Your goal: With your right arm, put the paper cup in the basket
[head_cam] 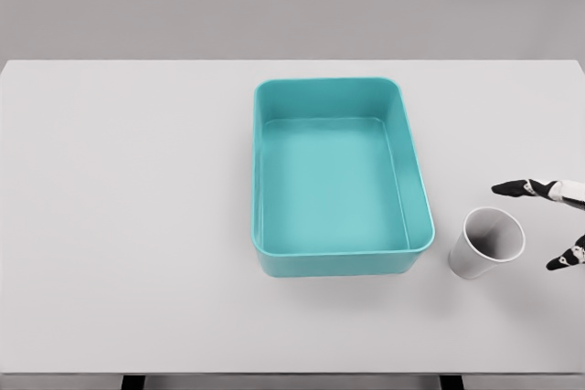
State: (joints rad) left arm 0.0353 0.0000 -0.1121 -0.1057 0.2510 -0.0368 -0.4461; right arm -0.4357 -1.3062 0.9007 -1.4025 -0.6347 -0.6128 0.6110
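A white paper cup [484,244] stands upright on the white table, just right of the basket's front right corner. The basket [340,256] is a teal rectangular tub in the middle of the table, with nothing inside. My right hand [539,226] comes in from the right edge, level with the cup and a little to its right. Its fingers [516,188] are spread, one above and one below the cup's rim height, and they do not touch the cup. Most of the hand is cut off by the frame edge. The left arm does not show.
The white table [128,226] stretches wide to the left of the basket. Its front edge runs along the bottom of the view, and the tabletop runs on past the right side of the view by the cup and hand.
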